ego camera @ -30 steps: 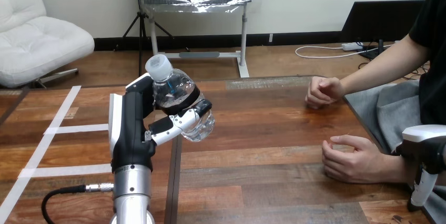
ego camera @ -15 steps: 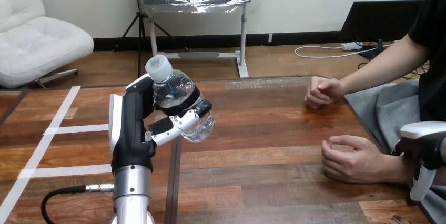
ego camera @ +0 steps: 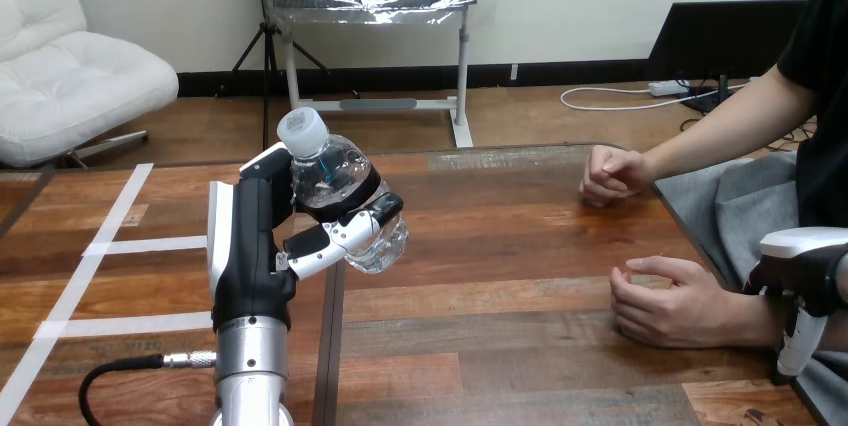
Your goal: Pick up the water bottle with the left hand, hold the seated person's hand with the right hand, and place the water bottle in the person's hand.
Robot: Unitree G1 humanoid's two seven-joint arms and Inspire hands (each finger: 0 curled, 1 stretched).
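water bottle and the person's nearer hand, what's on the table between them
Nothing: in the head view, bare wooden table lies between the water bottle in the left hand and the person's nearer hand.

Bright, even indoor light, prob. from overhead. Soft sheen across wooden bench (ego camera: 520, 246), paler streaks twd far edge. Small highlights on clear water bottle (ego camera: 322, 164) and its cap. Faint soft-edged shadow on bench under person's nearer hand (ego camera: 665, 304).
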